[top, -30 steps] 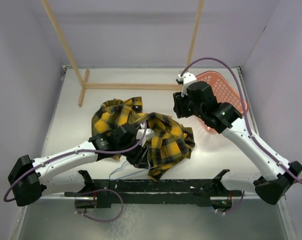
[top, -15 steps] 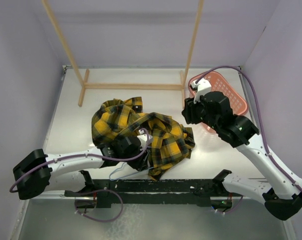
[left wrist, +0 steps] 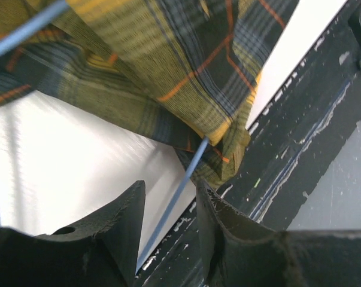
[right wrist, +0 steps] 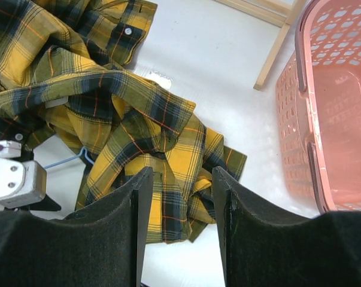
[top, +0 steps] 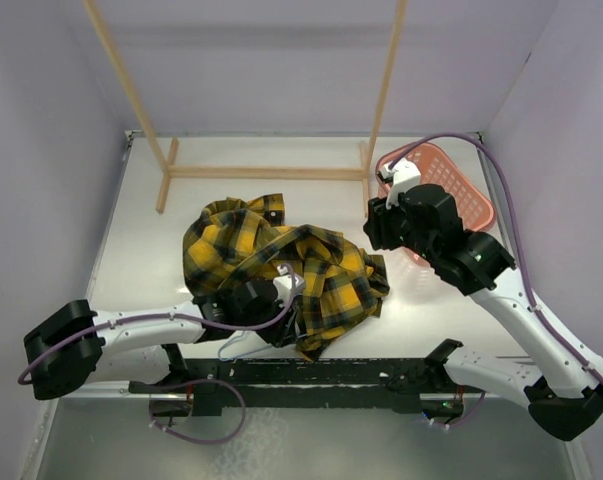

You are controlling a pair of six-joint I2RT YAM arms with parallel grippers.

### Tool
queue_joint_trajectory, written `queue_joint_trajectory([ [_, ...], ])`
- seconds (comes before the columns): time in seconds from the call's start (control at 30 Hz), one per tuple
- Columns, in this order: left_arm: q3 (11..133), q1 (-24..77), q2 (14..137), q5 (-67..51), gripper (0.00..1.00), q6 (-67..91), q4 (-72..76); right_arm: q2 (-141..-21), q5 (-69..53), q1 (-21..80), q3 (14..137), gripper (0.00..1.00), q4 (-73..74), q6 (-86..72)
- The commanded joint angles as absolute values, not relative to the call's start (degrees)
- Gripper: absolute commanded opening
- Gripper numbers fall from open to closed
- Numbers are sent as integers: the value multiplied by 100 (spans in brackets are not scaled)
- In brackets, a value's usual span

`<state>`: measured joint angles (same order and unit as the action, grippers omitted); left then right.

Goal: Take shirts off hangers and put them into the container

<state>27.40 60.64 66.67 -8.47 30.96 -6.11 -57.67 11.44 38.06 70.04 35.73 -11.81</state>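
Note:
The yellow-and-black plaid shirt (top: 281, 262) lies crumpled in the middle of the table, also in the right wrist view (right wrist: 108, 101). The light-blue wire hanger (top: 239, 344) sticks out from under its near edge. My left gripper (left wrist: 168, 185) is open at that near hem (left wrist: 168, 72). One straight hanger wire (left wrist: 179, 194) runs between its fingers with a gap on each side. My right gripper (right wrist: 181, 173) hangs open above the shirt's right part, holding nothing. The salmon-pink basket (top: 451, 180) stands at the back right and looks empty (right wrist: 336, 119).
A pale wooden rack (top: 266, 172) with two slanted posts stands at the back of the table. A black rail (top: 311, 375) runs along the near edge, close under the left gripper (left wrist: 306, 143). Lilac walls close in the sides.
The right arm shifted slightly right and toward the near side, staying beside the basket. The left gripper came down toward the table. The shirt hardly moved.

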Motion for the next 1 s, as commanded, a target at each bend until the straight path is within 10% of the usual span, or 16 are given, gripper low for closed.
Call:
queue_joint_trajectory([
  [0.0,2521,6282,6578,-1115,43,3307,25,-5695,1301,3779,7005,47,3466,-1194],
  [0.1,2445,6322,6707,-1090,41,3321,106,-5687,1277,3783,6983,47,3436,-1195],
  [0.27,2978,6397,6428,-645,0,3074,-677,-5713,1323,3784,6978,47,3443,-1187],
  [0.6,6539,6403,5135,1686,0,2025,-3524,-5585,1560,3780,6980,47,3256,-1343],
  [0.97,8180,6367,6300,3965,0,901,-4120,-4613,1671,3786,6712,45,2749,-1377],
])
